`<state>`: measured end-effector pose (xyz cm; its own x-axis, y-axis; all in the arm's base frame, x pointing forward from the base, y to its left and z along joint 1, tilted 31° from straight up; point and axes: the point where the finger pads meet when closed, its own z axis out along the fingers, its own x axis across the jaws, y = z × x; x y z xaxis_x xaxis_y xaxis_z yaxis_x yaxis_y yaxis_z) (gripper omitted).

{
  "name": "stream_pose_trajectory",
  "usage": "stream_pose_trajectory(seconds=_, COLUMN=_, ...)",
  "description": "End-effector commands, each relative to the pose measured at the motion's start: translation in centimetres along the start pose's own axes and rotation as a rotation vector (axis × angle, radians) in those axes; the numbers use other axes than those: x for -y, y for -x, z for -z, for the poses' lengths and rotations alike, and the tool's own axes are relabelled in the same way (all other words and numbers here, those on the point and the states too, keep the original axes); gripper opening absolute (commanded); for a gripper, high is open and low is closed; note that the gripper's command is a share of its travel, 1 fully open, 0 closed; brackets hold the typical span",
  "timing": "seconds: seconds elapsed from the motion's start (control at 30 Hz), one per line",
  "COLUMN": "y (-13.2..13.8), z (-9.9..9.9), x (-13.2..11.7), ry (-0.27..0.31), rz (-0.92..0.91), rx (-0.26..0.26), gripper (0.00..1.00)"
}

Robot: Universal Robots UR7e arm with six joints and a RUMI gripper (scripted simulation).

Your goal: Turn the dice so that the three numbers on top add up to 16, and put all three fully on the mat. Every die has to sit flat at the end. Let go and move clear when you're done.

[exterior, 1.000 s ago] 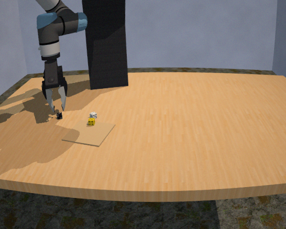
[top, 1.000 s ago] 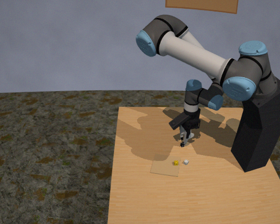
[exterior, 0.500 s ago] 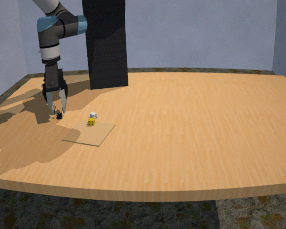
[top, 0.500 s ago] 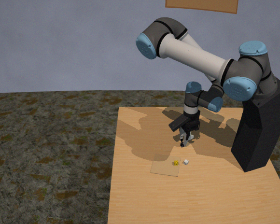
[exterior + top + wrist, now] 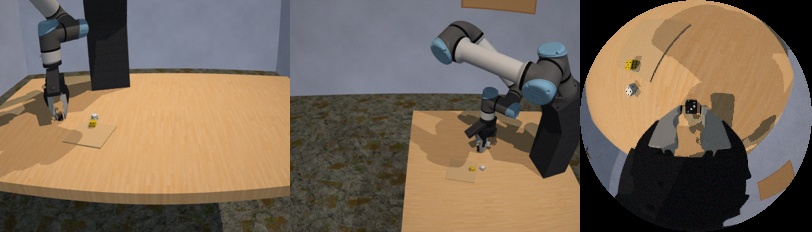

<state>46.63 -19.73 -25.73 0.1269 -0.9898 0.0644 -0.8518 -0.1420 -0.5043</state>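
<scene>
My gripper (image 5: 480, 150) (image 5: 60, 117) (image 5: 691, 106) points down at the table with its fingers slightly apart. The black die (image 5: 59, 116) (image 5: 691, 106) sits between the fingertips, low at the table, off the mat; small gaps seem to remain. Several white pips show on it. The yellow die (image 5: 472, 168) (image 5: 92, 123) (image 5: 631, 64) sits flat on the mat (image 5: 458, 174) (image 5: 95, 138), near its edge toward the white die. The white die (image 5: 482, 167) (image 5: 94, 116) (image 5: 631, 90) rests on the table just outside the mat, turned at an angle. The top numbers are too small to read surely.
The wooden table (image 5: 490, 205) (image 5: 200, 150) carries the dice and mat. The black robot pedestal (image 5: 550, 150) (image 5: 110, 50) stands on the side beyond the white die. The arm's shadow falls over the gripper area and part of the mat.
</scene>
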Motion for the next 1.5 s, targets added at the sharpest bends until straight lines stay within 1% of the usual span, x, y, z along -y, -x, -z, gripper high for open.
stream_pose_trajectory(seconds=0.0, y=-0.04, z=-0.02, x=0.02, ry=0.0, rz=0.0, rx=-0.001, gripper=0.21)
stream_pose_trajectory(seconds=1.1, y=-0.04, z=-0.02, x=0.02, ry=0.0, rz=0.0, rx=-0.001, gripper=0.21)
stream_pose_trajectory(seconds=1.13, y=-0.04, z=-0.02, x=0.02, ry=0.0, rz=0.0, rx=-0.001, gripper=0.03)
stream_pose_trajectory(seconds=1.47, y=-0.04, z=-0.02, x=0.02, ry=0.0, rz=0.0, rx=-0.001, gripper=0.03)
